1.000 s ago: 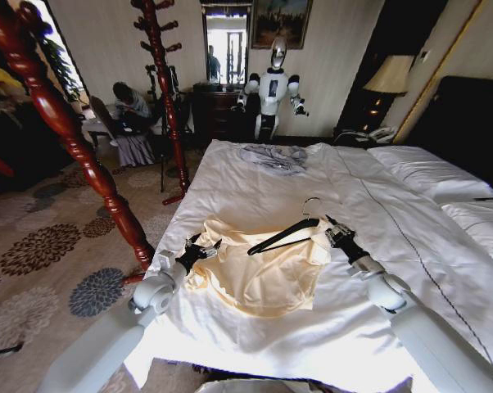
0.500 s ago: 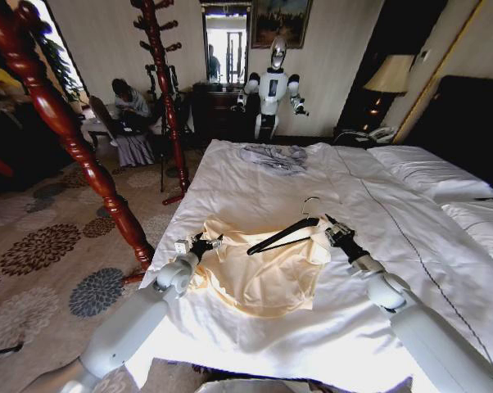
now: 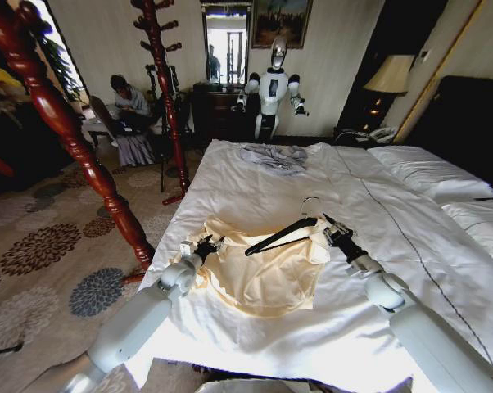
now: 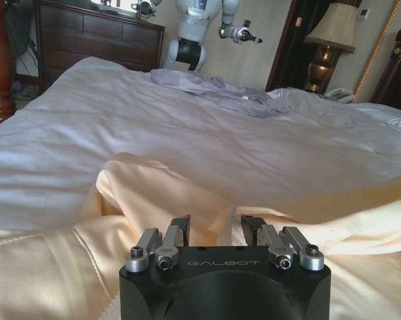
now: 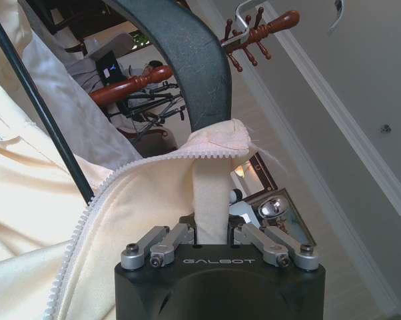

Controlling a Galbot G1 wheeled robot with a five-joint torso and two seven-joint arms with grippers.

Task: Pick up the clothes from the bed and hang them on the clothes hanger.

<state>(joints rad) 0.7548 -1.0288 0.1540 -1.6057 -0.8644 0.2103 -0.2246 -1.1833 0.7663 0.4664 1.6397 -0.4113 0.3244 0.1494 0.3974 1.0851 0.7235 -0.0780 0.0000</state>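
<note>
The cream-yellow shirt point(image 3: 263, 266) lies bunched on the white bed point(image 3: 255, 184), near the side that faces the patterned carpet. The black hanger point(image 3: 281, 235) rests tilted across the shirt's upper edge, its silver hook pointing toward the middle of the mattress.

The right tool point(image 3: 327, 230) sits at the shirt's far corner, just beside the hanger's end. From its wrist, its fingers are pinched on a fold of shirt fabric point(image 5: 210, 193) by the zipper edge, with the hanger's dark arm point(image 5: 194, 60) curving just above.

The left tool point(image 3: 207, 243) is at the shirt's opposite edge, close to the bed's side. Its fingers point(image 4: 179, 230) stand narrowly apart over a raised ridge of cloth point(image 4: 154, 193); I cannot tell whether they touch it.

Beyond the shirt the sheet is open up to a grey garment point(image 3: 273, 155) at the far end. A red-brown coat stand point(image 3: 160, 74) stands on the carpet, close beside the bed.
</note>
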